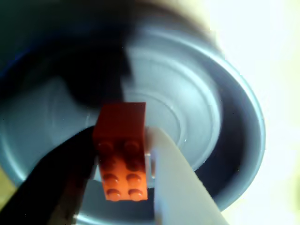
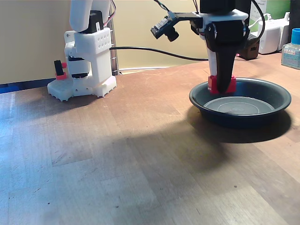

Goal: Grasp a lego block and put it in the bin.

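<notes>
A small red lego block (image 1: 123, 151) with studs facing the wrist camera sits clamped between a black finger on the left and a white finger (image 1: 180, 180) on the right. My gripper (image 1: 123, 159) is shut on it. Behind the block the round dark bin (image 1: 234, 117) spreads wide, blurred, its ringed bottom showing. In the fixed view the gripper (image 2: 221, 85) points straight down with the lego block (image 2: 214, 84) just above the back left rim of the bin (image 2: 262, 96).
The bin rests on a brown wooden table (image 2: 117, 154) at the right. The white robot base (image 2: 86, 70) stands at the back left, a black cable running from it. A white box and a blue-capped bottle (image 2: 291, 49) stand behind the bin.
</notes>
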Controlling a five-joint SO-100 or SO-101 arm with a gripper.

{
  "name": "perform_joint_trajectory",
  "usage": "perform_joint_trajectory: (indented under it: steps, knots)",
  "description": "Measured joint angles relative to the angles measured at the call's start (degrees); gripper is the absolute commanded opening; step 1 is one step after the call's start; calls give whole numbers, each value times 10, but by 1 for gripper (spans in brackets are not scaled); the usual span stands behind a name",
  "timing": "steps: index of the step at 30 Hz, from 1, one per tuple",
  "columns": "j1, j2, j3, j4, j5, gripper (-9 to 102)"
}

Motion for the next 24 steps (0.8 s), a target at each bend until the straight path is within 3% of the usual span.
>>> perform_joint_trajectory:
  steps: [11,19,24]
  knots:
    - [-5,0,0,7,-5,10]
    - [-5,0,-9,74,-4,10]
    - [-5,0,-45,81,-4,-1]
